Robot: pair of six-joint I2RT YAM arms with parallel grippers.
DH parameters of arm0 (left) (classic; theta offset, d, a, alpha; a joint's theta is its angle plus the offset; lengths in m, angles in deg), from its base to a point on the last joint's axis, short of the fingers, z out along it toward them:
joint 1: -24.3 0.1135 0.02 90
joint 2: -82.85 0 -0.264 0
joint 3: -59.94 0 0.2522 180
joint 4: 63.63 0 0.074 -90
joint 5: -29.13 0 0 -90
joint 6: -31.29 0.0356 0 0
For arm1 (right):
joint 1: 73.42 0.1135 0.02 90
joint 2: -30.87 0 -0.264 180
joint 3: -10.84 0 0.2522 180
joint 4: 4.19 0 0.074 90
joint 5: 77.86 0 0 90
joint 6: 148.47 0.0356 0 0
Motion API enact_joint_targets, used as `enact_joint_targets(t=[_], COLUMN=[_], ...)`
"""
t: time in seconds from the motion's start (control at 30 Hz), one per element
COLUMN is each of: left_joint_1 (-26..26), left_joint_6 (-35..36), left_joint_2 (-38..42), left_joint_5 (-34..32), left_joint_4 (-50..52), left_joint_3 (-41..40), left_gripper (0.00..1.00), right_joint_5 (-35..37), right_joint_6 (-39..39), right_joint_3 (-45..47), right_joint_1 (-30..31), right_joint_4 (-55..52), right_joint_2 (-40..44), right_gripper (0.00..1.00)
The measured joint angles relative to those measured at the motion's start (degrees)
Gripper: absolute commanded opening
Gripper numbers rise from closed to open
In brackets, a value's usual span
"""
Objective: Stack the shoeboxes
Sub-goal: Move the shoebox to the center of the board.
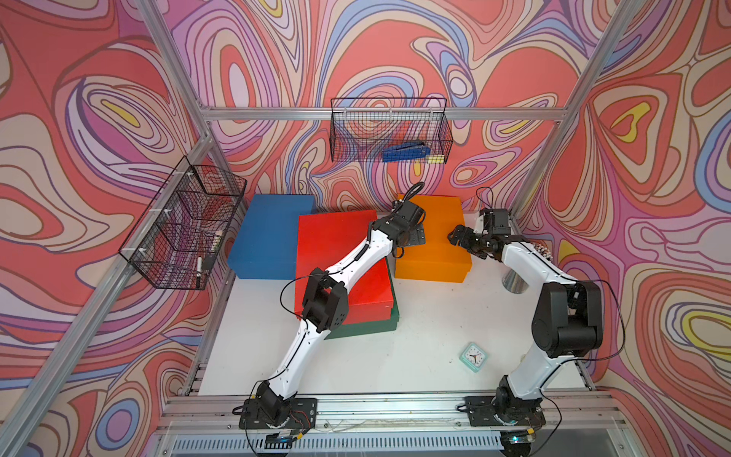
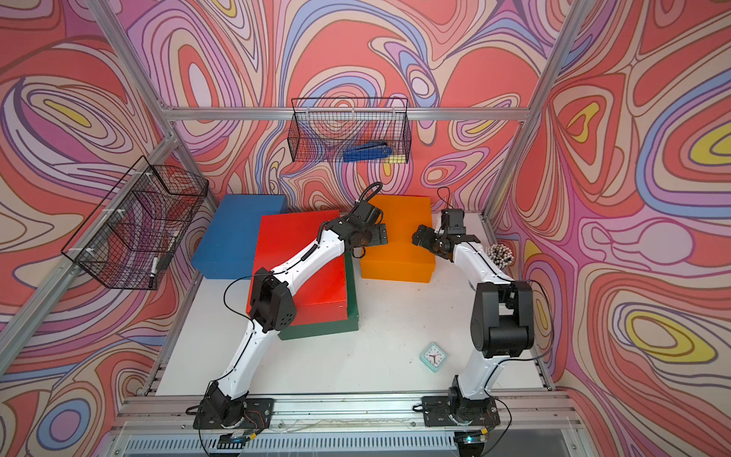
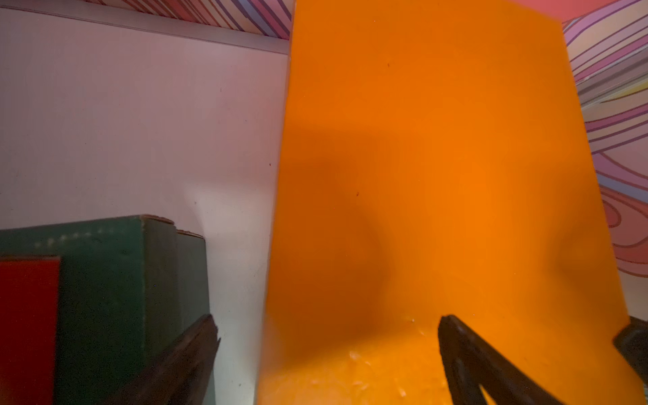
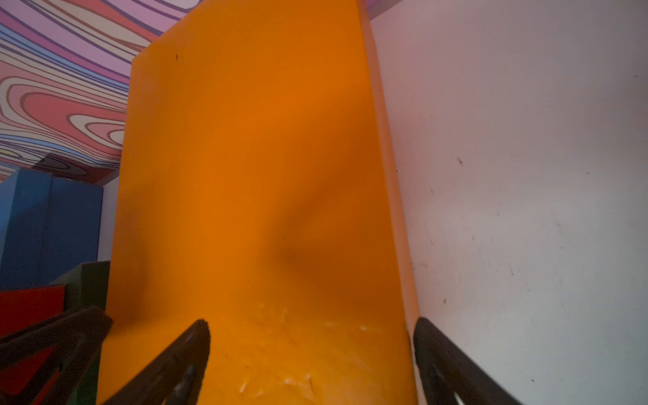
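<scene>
Your left gripper point(image 3: 328, 324) hung open astride the orange shoebox's point(image 1: 435, 261) left edge, and your right gripper point(image 4: 312, 325) hung open astride its right edge. The red shoebox point(image 1: 340, 257) sat on the green shoebox point(image 1: 368, 326), beside the blue shoebox point(image 1: 269, 237). Bare white table point(image 1: 427, 316) lay in front.
</scene>
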Motion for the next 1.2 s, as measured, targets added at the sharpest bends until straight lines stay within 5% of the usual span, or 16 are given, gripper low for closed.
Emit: enact_joint_targets(t=[0.37,0.7,1.2], left_joint_1=[0.0,-1.01,-6.08], left_joint_6=[-2.75,-4.35,-9.49], left_joint_2=[-2.67,-0.98,11.04], left_joint_5=[4.66,5.66,8.26], left_joint_4=[-0.17,-2.97,-8.63], left_joint_3=[0.31,-3.78,-23.56], left_gripper=[0.98,0.98,0.96], right_joint_5=[-2.45,-3.37,0.46], right_joint_6=[0.61,2.71,3.1], right_joint_3=[1.18,11.58,23.69], right_joint_1=[-0.31,-0.66,-1.11], right_joint_4=[2.89,4.61,-2.95], right_joint_2=[-1.33,4.13,20.68], right_gripper=[0.92,0.91,0.92])
